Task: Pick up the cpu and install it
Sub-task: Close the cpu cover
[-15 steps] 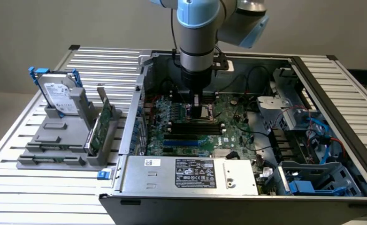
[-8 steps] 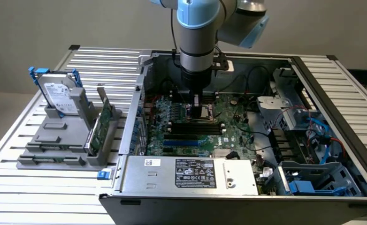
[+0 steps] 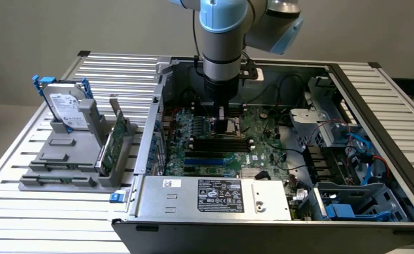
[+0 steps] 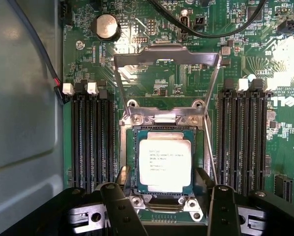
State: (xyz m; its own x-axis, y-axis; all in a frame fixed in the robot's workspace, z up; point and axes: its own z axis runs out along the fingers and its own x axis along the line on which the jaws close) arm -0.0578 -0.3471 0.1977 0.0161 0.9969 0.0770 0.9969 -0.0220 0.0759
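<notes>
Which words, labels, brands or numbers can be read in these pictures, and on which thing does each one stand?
"DELL", partly cut off at the picture's edge: printed in white on the green motherboard, wrist view.
Several lines of print on the cpu: too small to read.
White label on the hard drive: too blurred to read.
Black label and small white sticker on the power supply: marks and text too small to read.

Arm (image 3: 221, 32) reaching straight down, wrist vertical, gripper (image 4: 161, 194) jaws spread apart, holding nothing
</notes>
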